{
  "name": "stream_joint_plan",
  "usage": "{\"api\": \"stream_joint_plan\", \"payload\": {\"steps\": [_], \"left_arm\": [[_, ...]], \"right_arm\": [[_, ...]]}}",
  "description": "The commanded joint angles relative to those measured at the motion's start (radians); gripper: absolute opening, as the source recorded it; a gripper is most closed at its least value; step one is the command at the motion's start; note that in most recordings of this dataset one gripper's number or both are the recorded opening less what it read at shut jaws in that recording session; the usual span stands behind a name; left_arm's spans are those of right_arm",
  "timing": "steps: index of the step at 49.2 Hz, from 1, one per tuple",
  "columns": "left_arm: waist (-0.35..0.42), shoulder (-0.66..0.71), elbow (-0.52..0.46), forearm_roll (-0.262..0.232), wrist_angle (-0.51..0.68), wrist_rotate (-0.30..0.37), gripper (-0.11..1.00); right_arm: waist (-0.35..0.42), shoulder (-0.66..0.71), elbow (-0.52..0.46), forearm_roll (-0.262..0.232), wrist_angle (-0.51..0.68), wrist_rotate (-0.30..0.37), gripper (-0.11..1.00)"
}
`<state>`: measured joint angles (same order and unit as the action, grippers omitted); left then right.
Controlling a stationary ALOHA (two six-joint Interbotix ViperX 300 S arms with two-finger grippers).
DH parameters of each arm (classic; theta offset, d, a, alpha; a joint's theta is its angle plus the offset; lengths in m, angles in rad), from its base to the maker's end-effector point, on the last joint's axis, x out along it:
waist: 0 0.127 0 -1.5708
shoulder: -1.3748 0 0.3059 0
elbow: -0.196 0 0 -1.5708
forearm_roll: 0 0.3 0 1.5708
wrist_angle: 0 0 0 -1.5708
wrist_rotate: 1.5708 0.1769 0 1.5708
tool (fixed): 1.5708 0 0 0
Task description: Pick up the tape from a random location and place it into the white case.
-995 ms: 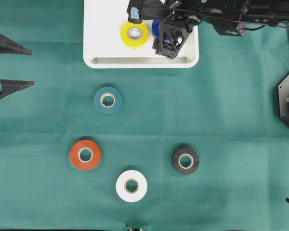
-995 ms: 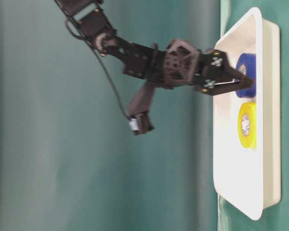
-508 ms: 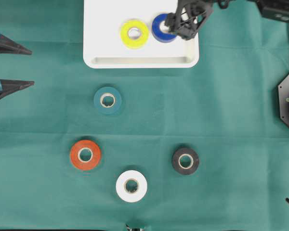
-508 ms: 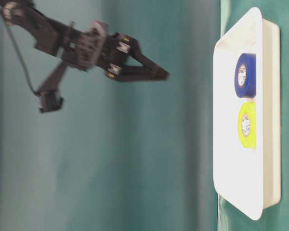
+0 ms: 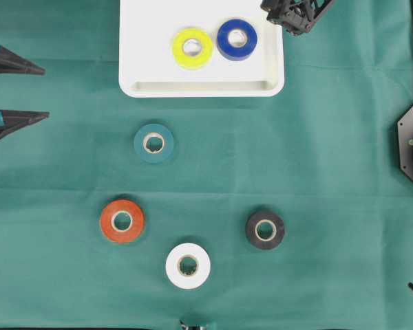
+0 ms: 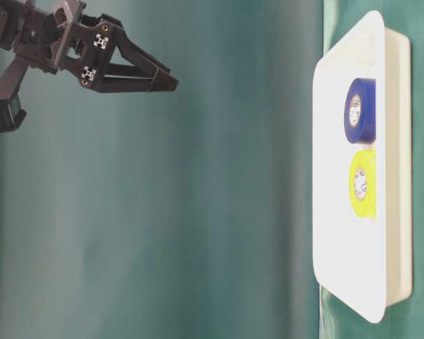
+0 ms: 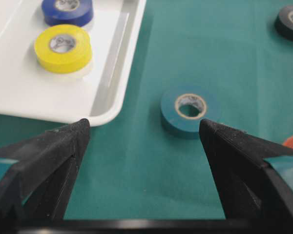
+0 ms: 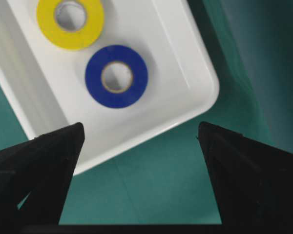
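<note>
Nearest me, four rolls lie loose on the green tabletop [image 5: 330,137]: the white roll [image 5: 188,265] at the front edge, the black roll [image 5: 265,229] and orange roll [image 5: 122,221] just behind it, then the teal roll [image 5: 153,143] nearer the tray; none is touching another. The left hand [image 5: 17,93] waits at the side, fingers spread wide and holding nothing, aimed toward the teal roll. Farther back sits the white case [image 5: 201,87], with the yellow roll [image 5: 192,48] and the blue roll [image 5: 237,39] lying flat side by side inside it. Beyond its far corner the right hand [image 5: 295,14] hangs high, spread and empty. A second ago that hand was down in the case, fingers around the blue roll; half a second ago it had let go and was lifting; now it is well clear. So the blue tape looks delivered, and I'd guess one of the four loose rolls comes next.
</note>
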<state>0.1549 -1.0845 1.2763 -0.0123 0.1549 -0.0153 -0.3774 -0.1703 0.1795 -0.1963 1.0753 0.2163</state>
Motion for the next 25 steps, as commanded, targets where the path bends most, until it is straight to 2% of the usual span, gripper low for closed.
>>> {"api": "stream_joint_plan", "payload": {"steps": [1,14,19,25], "left_arm": [[0.003,0.011,-0.009,0.000,-0.005,-0.002,0.98],[0.003,0.011,-0.009,-0.002,-0.005,-0.002,0.98],[0.003,0.011,-0.009,-0.002,-0.005,-0.002,0.98],[0.003,0.011,-0.009,-0.002,-0.005,-0.002,0.98]], "right_arm": [[0.000,-0.021,-0.021,-0.005,-0.012,0.003,0.90],[0.040,-0.020,-0.021,0.002,-0.020,0.008,0.90],[0.097,-0.015,-0.021,0.005,-0.029,0.018,0.90],[0.189,-0.008,-0.021,0.005,-0.051,0.064,0.90]]}}
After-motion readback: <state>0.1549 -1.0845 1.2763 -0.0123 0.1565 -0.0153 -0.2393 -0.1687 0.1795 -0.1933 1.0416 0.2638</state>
